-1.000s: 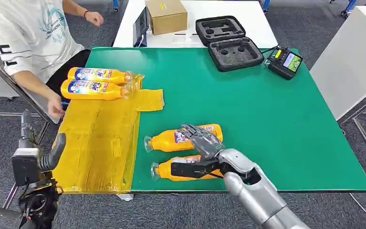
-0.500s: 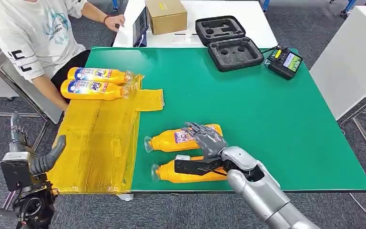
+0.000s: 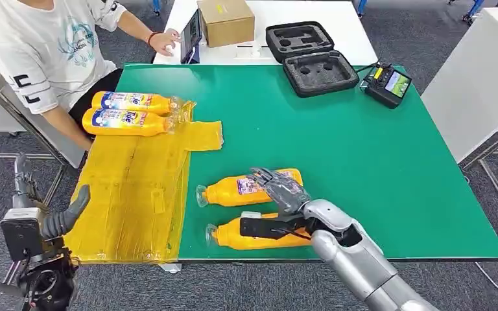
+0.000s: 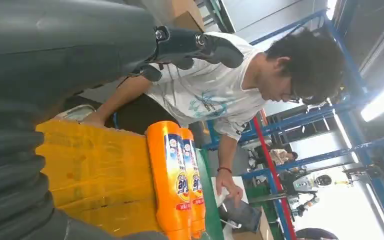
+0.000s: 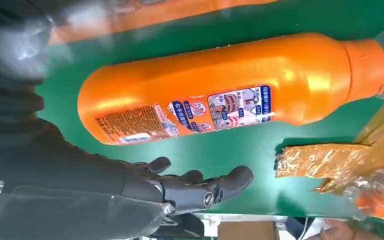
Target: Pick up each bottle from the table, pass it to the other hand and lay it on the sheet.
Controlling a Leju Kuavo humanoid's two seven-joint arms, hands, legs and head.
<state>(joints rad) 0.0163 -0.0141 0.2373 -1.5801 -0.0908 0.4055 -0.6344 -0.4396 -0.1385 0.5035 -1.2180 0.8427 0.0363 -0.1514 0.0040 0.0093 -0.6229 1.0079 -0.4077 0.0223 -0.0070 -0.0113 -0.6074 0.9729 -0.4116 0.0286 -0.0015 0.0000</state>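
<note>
Two orange bottles lie side by side on the green mat [image 3: 363, 162] near its front edge, the farther bottle [image 3: 233, 190] and the nearer bottle [image 3: 259, 236]. My right hand [image 3: 283, 198] hovers over them with fingers spread above the farther one and the wrist camera mount across the nearer one, gripping nothing. In the right wrist view the farther bottle [image 5: 230, 90] lies just beyond the spread fingers [image 5: 200, 187]. Another pair of bottles [image 3: 128, 111] lies at the far end of the yellow sheet [image 3: 136, 194]. My left hand [image 3: 45, 220] hangs open off the table's left front corner.
A person [image 3: 32, 45] sits at the far left, one hand on a tablet [image 3: 192, 35]. Behind the mat stand a cardboard box [image 3: 227, 21], an open black foam case [image 3: 311, 58] and a remote controller [image 3: 388, 84]. A white table [image 3: 486, 78] stands at the right.
My right hand has stayed still over the two bottles. The person's hand has moved to the tablet. My left hand has risen a little.
</note>
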